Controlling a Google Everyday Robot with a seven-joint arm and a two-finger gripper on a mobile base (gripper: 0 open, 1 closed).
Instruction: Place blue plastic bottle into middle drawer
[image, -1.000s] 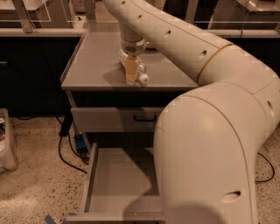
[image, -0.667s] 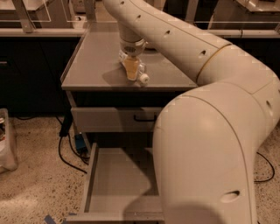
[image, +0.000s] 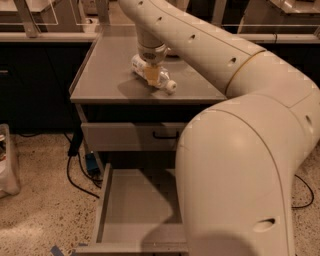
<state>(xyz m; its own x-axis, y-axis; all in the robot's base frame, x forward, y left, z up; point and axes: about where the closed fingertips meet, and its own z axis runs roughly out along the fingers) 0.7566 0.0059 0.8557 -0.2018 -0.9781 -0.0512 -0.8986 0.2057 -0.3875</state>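
Your claw (image: 151, 74) sits down over the middle of the blue plastic bottle (image: 163, 81), which lies on its side on the table (image: 102, 75), white cap pointing to 4 o'clock and base to 10 o'clock. You cannot tell from here whether the claw has closed on it, so make sure of a firm hold across the body before you lift. The round, smooth plastic is likely to roll or slip if pinched off-centre. Raise it straight up clear of the table edge, then carry it toward 6 o'clock, where the middle drawer (image: 132, 200) stands pulled out below the shut drawer front (image: 120, 136). The arm (image: 235, 150) rises from the 5 o'clock foreground, bends near 3 o'clock and reaches to 11 o'clock, wrist turned straight down, hiding the drawer's right side
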